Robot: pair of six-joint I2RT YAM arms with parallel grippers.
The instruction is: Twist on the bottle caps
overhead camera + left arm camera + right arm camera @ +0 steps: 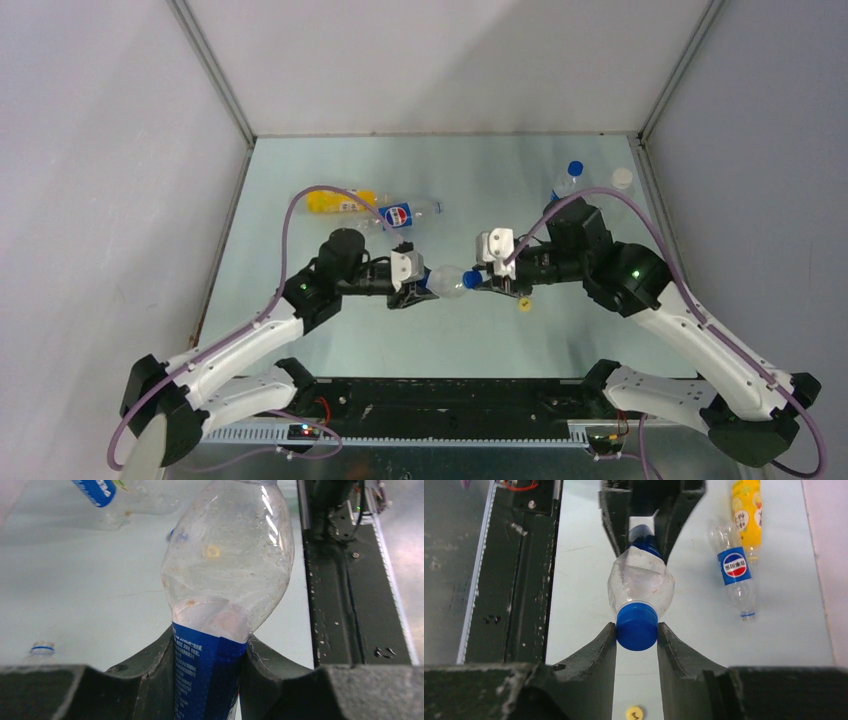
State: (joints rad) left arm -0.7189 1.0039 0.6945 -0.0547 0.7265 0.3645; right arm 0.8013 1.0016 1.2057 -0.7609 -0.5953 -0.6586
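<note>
Across the middle of the pale green worktop (450, 170), slightly toward its near edge, both arms are meeting over one bottle.

- Left gripper (210, 650) is clamping the clear plastic bottle with the blue label (227, 565) around its labelled waist. The jaws are closed snugly on it, and the bottle is tilted with its neck pointing up at the right arm.
- Right gripper (636, 632) is pinching the round blue plastic screw cap (636, 620) that is sitting on that neck, one finger on each side. Cannot tell how far down the cap is threaded.
- Toward the far left corner, a yellow-orange plastic bottle (746, 510) and a second clear blue-labelled bottle (735, 575) are lying close together on the surface. The second one's neck is showing open.
- A small yellow plastic cap (634, 713) is lying on the worktop just beside the right gripper, on its near-edge side.

Judgement: the step in hand is turning the blue cap home.
- Cap and neck axes are needing to run in line, or the threads risk crossing.
- A light push along the neck is wanted while the wrist is rotating.
- The left grip needs to be firm enough to stop the bottle spinning, but the thin walls will probably dent under a hard squeeze.

Two bottles are waiting.
</note>
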